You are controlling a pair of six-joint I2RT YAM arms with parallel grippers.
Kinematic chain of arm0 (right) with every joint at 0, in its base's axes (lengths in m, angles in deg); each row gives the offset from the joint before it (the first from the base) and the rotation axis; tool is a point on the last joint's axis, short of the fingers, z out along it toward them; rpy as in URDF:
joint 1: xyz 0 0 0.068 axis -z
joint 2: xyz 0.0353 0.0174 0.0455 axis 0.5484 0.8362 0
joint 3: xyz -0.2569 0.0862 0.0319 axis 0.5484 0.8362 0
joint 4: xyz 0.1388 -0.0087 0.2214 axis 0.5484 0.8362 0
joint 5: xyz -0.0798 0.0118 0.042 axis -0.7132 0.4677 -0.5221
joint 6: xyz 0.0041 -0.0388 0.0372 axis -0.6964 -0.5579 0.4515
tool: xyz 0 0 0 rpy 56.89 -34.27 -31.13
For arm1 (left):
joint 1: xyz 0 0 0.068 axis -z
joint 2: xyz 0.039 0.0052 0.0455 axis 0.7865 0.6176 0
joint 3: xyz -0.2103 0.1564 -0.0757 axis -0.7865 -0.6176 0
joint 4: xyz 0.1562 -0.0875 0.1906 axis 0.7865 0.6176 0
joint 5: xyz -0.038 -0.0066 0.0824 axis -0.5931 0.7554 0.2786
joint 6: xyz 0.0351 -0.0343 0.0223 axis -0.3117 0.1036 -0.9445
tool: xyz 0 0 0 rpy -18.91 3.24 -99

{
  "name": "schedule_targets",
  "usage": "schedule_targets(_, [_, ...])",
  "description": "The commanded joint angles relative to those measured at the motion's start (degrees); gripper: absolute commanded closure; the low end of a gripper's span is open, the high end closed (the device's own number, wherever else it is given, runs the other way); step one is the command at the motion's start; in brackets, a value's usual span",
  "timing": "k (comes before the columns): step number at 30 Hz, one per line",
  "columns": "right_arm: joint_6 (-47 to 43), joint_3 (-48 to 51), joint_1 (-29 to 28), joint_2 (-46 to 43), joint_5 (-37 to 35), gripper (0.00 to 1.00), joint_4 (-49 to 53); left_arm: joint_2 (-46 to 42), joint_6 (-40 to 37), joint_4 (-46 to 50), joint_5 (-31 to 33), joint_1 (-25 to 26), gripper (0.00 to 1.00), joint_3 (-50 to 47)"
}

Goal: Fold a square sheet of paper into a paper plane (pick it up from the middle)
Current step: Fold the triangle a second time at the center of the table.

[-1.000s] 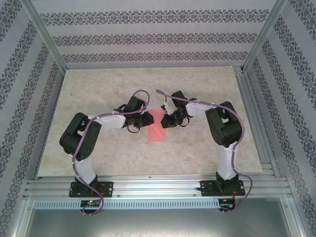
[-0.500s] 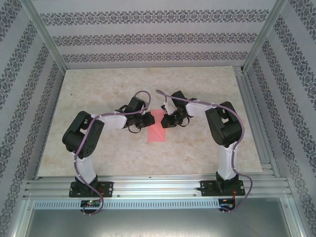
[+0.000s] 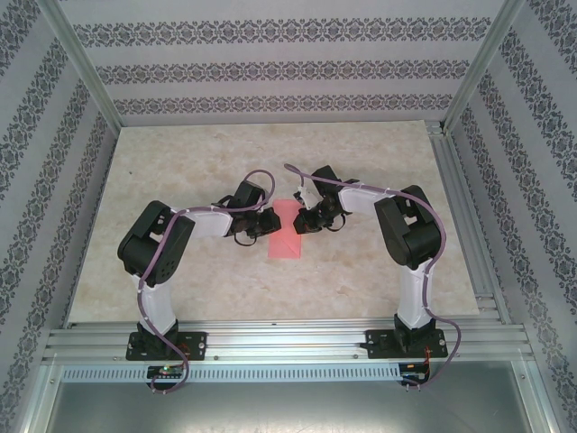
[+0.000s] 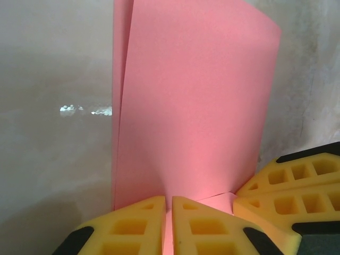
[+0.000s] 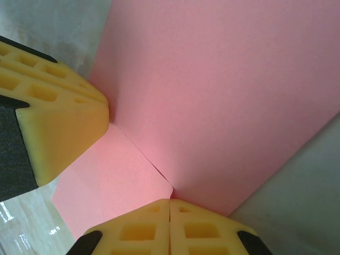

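The square sheet of paper (image 3: 287,242) is pink and lies folded into a narrow oblong mid-table, not a paper plane. My left gripper (image 3: 269,224) meets its left side, my right gripper (image 3: 302,222) its right. In the left wrist view the sheet (image 4: 196,106) has its upper layer lifted, and the left gripper (image 4: 168,199) is shut on its near edge, with pink showing between the yellow fingers (image 4: 204,223). In the right wrist view the right gripper (image 5: 170,201) is shut where a flap corner of the sheet (image 5: 223,95) ends.
The marble-look table (image 3: 180,162) is bounded by patterned walls and an aluminium rail (image 3: 288,341) at the near edge. Each wrist view also catches the other arm's yellow fingers: the right arm's fingers (image 4: 297,186) and a left-arm finger (image 5: 53,122), close beside the paper.
The left jaws have closed further on the paper and the left arm's elbow has shifted slightly right. The right arm and the sheet have stayed put.
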Motion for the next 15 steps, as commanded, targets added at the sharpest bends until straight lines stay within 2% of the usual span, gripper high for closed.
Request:
schedule_targets(1, [0.5,0.9,-1.4,2.7,-5.0,0.88,-0.6,0.3,-1.3,2.6,1.1,0.2,0.86,1.2])
schedule_targets(3, [1.3,1.1,-1.3,0.4,-4.9,0.87,-0.7,1.3,-1.0,2.5,0.9,0.1,0.86,0.6])
schedule_targets(5, [3.3,2.2,-0.8,-3.7,-6.4,0.77,-1.9,1.9,-0.2,0.8,0.5,0.2,0.86,-0.8])
schedule_targets(7, [4.9,4.0,-0.1,-7.1,-5.7,0.75,-3.5,2.1,0.1,0.1,0.1,0.2,0.86,-1.4])
schedule_targets(9, [6.2,6.2,0.1,-10.3,-6.7,0.7,-4.0,2.1,0.0,0.2,0.2,0.2,0.86,-1.6])
schedule_targets(15, [13.5,16.3,-1.4,-18.8,-5.4,0.71,-11.8,1.9,-0.4,0.5,0.0,0.2,0.86,-1.3])
